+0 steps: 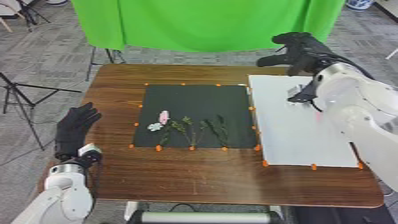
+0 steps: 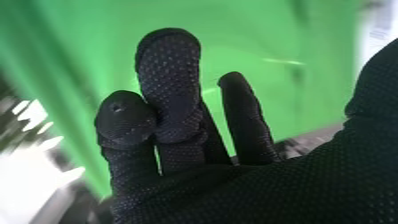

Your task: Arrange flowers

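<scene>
On the dark mat [image 1: 182,93] lie a pink flower [image 1: 163,117], a white flower [image 1: 155,127] and several green stems [image 1: 188,131] side by side on its lower half. A white board [image 1: 289,145] lies right of the mat; something pink and pale on it is partly hidden by the right arm. My right hand [image 1: 306,54] is raised over the board's far edge, open, holding nothing. In the right wrist view the fingers of my right hand [image 2: 178,115] are relaxed and apart. My left hand [image 1: 75,129] hovers open, left of the mat.
Orange markers [image 1: 314,166] line the edges of mat and board. The brown table [image 1: 178,172] has its far edge before a green cloth [image 1: 209,25]. Tripod legs [image 1: 18,90] stand beyond the table's left side.
</scene>
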`<state>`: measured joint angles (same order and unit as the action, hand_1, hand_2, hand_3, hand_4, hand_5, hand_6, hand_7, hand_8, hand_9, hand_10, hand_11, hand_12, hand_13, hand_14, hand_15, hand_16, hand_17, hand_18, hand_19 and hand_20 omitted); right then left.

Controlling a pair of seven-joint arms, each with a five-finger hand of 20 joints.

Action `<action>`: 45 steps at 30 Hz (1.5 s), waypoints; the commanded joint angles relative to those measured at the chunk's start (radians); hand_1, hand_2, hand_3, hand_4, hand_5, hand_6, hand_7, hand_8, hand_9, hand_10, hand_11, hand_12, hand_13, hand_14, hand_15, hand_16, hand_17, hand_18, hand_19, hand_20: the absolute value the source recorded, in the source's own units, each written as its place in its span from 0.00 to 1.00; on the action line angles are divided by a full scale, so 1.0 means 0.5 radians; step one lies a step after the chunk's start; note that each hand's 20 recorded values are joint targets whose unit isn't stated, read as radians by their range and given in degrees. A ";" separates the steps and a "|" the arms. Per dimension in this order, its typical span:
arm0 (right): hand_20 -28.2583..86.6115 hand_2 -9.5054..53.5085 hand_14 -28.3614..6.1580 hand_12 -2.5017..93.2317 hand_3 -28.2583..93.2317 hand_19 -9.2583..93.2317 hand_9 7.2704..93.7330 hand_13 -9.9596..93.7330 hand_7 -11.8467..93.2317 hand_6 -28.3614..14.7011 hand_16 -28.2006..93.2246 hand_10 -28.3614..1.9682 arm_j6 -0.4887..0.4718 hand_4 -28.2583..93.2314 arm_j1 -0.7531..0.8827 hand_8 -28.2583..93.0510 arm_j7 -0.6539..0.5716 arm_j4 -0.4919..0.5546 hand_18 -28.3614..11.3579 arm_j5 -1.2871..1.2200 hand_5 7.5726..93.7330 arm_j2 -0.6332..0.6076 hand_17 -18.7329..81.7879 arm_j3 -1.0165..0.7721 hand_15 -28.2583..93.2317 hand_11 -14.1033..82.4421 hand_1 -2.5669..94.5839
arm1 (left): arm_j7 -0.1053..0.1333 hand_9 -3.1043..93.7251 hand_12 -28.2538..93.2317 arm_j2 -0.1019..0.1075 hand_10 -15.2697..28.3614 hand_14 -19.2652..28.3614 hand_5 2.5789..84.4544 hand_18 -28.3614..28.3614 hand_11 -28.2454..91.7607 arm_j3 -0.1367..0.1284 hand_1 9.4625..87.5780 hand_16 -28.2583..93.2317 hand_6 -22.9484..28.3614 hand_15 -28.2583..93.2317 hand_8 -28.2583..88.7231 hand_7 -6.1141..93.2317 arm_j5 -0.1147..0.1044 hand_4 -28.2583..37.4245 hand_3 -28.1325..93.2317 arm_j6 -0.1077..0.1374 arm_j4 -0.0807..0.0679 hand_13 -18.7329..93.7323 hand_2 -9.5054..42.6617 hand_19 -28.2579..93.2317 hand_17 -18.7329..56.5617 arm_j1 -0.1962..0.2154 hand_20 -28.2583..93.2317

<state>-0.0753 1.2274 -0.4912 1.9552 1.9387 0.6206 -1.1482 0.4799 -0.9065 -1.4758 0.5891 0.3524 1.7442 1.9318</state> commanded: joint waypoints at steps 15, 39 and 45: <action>0.63 0.00 0.55 0.19 0.74 1.00 0.52 0.87 0.20 0.61 0.44 0.36 0.048 0.10 0.658 0.18 -0.259 -0.413 0.21 0.062 0.44 -0.076 0.69 -0.357 0.73 0.22 0.31 | 0.045 0.52 0.35 -0.052 0.65 0.76 0.61 0.68 0.41 0.017 0.13 0.24 0.48 0.43 0.17 0.25 0.029 0.00 0.82 0.050 0.026 0.52 0.20 0.29 0.36 0.020 0.36; 0.65 0.00 0.69 0.26 0.77 1.00 0.80 0.93 0.32 0.68 0.45 0.55 0.361 0.05 0.749 0.22 -0.260 -0.594 0.30 0.129 0.61 -0.007 0.75 -0.211 0.71 0.29 0.55 | 0.055 0.37 0.33 -0.083 0.58 0.69 0.49 0.72 0.45 -0.019 0.54 0.23 0.44 0.46 0.13 0.33 -0.057 0.33 0.81 0.102 0.056 0.50 0.09 0.40 0.52 0.055 0.46; 0.69 0.00 0.74 0.37 0.74 1.00 0.94 0.96 0.36 0.67 0.47 0.61 0.704 0.05 0.807 0.28 -0.217 -0.578 0.34 0.207 0.78 -0.037 0.78 -0.212 0.72 0.24 0.66 | 0.053 0.38 0.33 -0.078 0.58 0.70 0.50 0.72 0.45 -0.021 0.51 0.22 0.45 0.46 0.14 0.32 -0.071 0.32 0.81 0.091 0.057 0.50 0.09 0.39 0.49 0.059 0.45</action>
<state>0.1922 1.5869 -0.6176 1.6601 1.9947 0.6080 -1.2331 0.5154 -0.9385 -1.4817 0.5683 0.4040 1.7661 1.9448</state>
